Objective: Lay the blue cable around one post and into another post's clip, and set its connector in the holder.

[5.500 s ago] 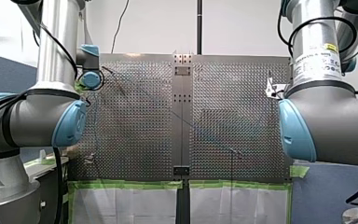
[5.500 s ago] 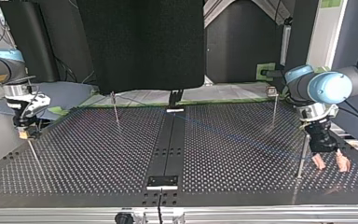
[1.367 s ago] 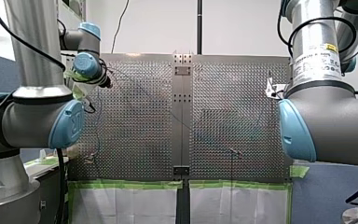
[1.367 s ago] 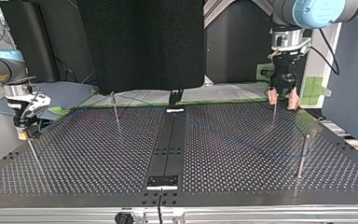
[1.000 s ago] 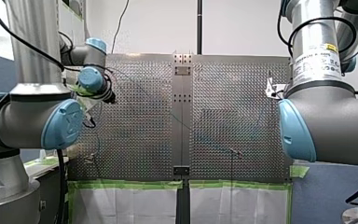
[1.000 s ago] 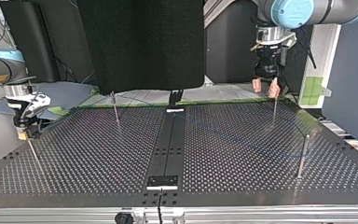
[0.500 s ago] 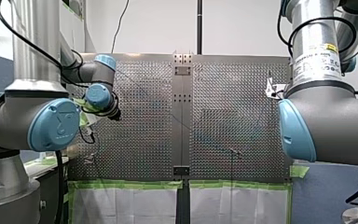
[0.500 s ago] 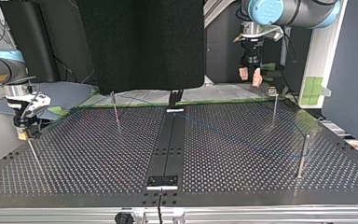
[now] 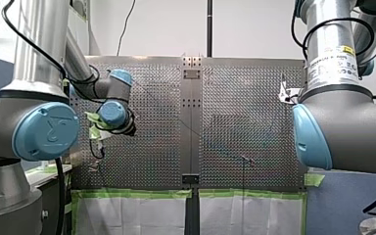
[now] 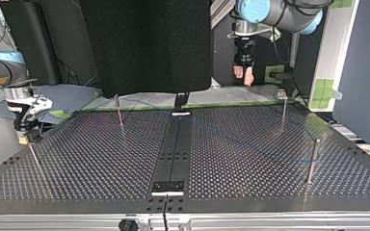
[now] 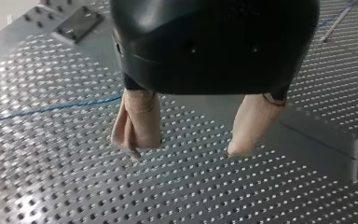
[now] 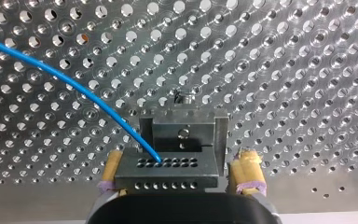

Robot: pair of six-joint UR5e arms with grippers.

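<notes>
The blue cable [image 12: 70,79] ends in a grey connector [image 12: 170,175] that lies between the yellow pads of my right gripper [image 12: 179,163]. The pads flank it, with a thin gap at one side, and the grey holder [image 12: 182,129] stands just ahead. In the top view my right gripper [image 10: 25,137] hangs low at the left edge. The cable [image 10: 241,142] crosses the plate and curves at a post [image 10: 313,161]. My left gripper [image 10: 242,74] hovers high at the back, open and empty. Its beige pads [image 11: 137,121] hang above the plate, and the cable [image 11: 51,109] lies beside them.
A post with a clip on top [image 10: 283,109] stands at the top view's back right, and another post [image 10: 119,113] at the back left. A thin post [image 10: 34,159] leans below my right gripper. Black plates [image 10: 168,186] sit on the centre strip.
My left gripper has risen from the clip post and swung toward the top view's left, open throughout. My right arm and the cable have stayed still.
</notes>
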